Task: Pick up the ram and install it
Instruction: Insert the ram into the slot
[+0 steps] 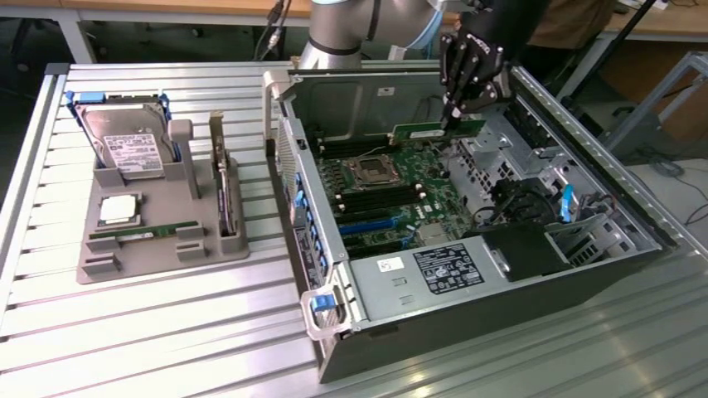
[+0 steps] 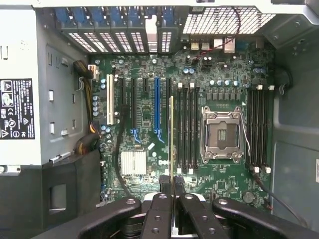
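Observation:
My gripper hangs inside the open computer case, shut on the ram, a long green stick held level above the motherboard. The wrist view looks down the ram edge-on, with the gripper clamped near its middle. The stick lines up over the row of black memory slots beside the empty processor socket. It floats above the board and is not seated in a slot. In the exterior view, the processor socket lies just below and to the left of the stick.
The case lies on its side with raised walls around the board. At the exterior view's left, a grey tray holds a hard drive with blue rails, a square silver chip and a thin green strip. Cables and a drive cage crowd the case's right.

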